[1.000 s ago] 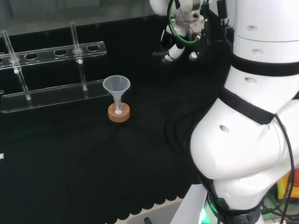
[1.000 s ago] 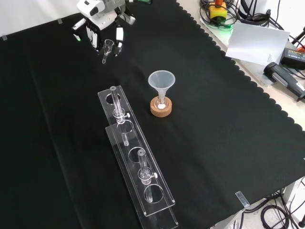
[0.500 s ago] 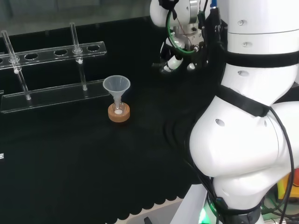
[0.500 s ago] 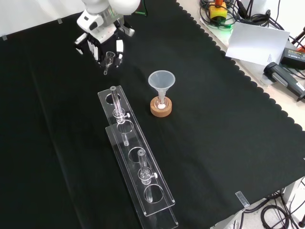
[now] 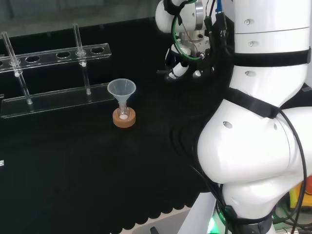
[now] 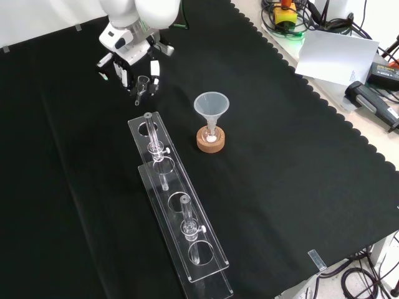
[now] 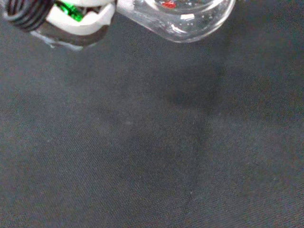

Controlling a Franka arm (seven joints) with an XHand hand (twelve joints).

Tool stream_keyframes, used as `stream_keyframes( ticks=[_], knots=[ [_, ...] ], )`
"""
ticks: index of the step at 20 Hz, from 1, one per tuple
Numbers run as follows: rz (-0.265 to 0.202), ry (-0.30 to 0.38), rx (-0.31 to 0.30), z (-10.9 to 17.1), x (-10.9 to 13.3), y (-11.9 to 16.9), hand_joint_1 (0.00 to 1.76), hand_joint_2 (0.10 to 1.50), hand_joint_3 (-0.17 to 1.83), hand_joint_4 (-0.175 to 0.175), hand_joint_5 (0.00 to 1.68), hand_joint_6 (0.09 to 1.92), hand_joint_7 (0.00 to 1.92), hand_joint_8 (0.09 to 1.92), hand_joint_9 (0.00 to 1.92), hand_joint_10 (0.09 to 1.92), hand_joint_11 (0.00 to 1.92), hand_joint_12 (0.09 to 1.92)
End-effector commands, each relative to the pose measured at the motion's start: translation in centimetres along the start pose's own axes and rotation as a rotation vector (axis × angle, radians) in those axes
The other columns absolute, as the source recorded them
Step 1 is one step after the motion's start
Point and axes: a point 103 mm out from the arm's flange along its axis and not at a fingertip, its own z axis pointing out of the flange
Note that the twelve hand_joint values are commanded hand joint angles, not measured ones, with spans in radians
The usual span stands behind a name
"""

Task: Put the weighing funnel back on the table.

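Observation:
In the front view the hand (image 6: 132, 62) hangs over the far left part of the black cloth, fingers pointing down and curled on the small clear weighing funnel (image 6: 143, 88), whose stem slants down to the left. The piece is close above the cloth. The head view shows the hand (image 5: 183, 61) just left of the arm's white links, to the right of the big funnel. In the wrist view the rounded clear bowl of the weighing funnel (image 7: 183, 19) sits beside a black and white finger (image 7: 71, 21), with bare cloth behind it.
The big funnel (image 6: 211, 111) stands in its small flask on a cork ring (image 6: 211, 139) near the cloth's middle. A clear tube rack (image 6: 177, 202) with two upright tubes runs toward the front edge. Papers, cables and tools lie off the cloth at the right (image 6: 340, 56).
The hand has come down and toward the rack with the weighing funnel still in its fingers. The big funnel and the rack have stayed put.

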Motion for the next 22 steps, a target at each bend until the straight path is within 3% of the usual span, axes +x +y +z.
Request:
stream_keyframes(
  ticks=[1, 7, 16, 20, 22],
  knots=[
    [0.02, 0.013, -0.014, 2.9, 0.6, 0.9, 1.11, 0.75, 0.48, 0.175, 1.28, 0.58, 1.63, 0.09, 1.33, 0.09, 0.0, 1.57],
    [0.042, 0.031, -0.026, 5.2, 1.1, 1.0, 1.11, 0.75, 0.47, 0.175, 1.28, 0.58, 1.63, 0.09, 1.33, 0.09, 0.0, 1.57],
    [0.053, 0.03, -0.017, 6.1, 0.9, 0.8, 1.11, 0.75, 0.47, 0.175, 1.28, 0.58, 1.63, 0.09, 1.33, 0.09, 0.0, 1.57],
    [0.063, 0.025, 0.013, 6.2, 1.0, 0.8, 1.09, 0.79, 0.42, 0.175, 1.25, 0.62, 1.59, 0.09, 1.32, 0.09, 0.0, 1.57],
    [0.062, 0.01, 0.028, 6.3, 1.2, 0.6, 0.94, 0.71, 0.45, 0.175, 1.18, 0.54, 1.5, 0.09, 1.3, 0.09, 0.0, 1.55]
  ],
)
